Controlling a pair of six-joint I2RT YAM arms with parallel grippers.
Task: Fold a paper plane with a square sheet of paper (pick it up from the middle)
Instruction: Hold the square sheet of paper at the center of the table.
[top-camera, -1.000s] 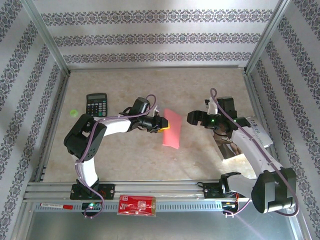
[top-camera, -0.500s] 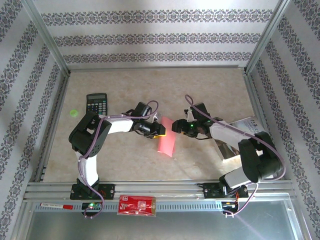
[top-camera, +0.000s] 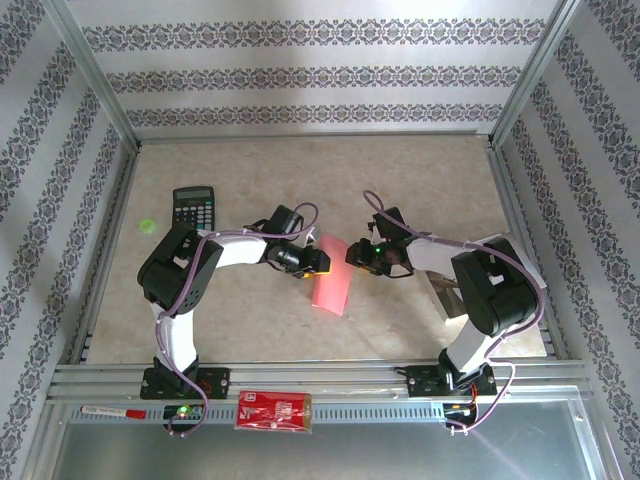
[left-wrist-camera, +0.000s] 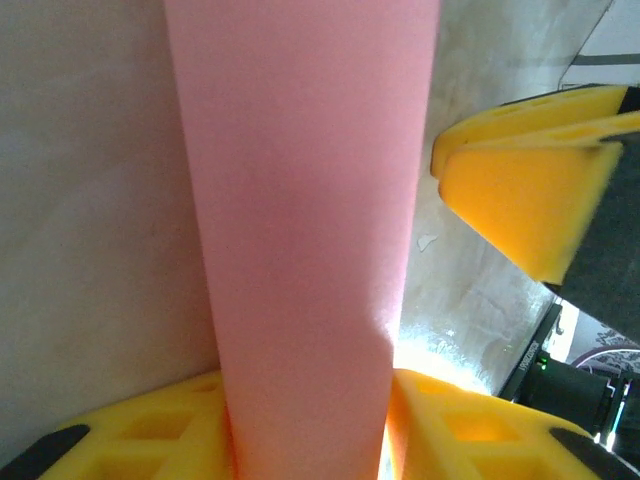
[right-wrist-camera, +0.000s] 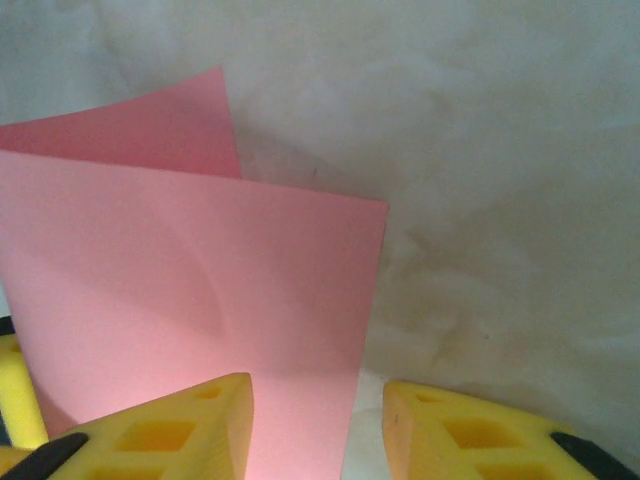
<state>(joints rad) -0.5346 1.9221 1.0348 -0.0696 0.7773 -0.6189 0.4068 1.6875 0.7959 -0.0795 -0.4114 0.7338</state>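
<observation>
right arm has swung in to frame centre; right gripper straddles the square sheet of paper, jaws gapped; left gripper grip unclear. mid-fold, seemingly; next needs a firm pinch.

bright even light; wrist views soft-focused, glare in the left one.

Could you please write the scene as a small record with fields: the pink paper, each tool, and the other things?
paper: square sheet of paper, pink, folded into two layers, between both arms
left tool: paper runs through its jaws; grip unclear
right tool: jaws apart around the paper, with a gap on one side
other: black calculator behind the left arm; red packet at the near edge
</observation>
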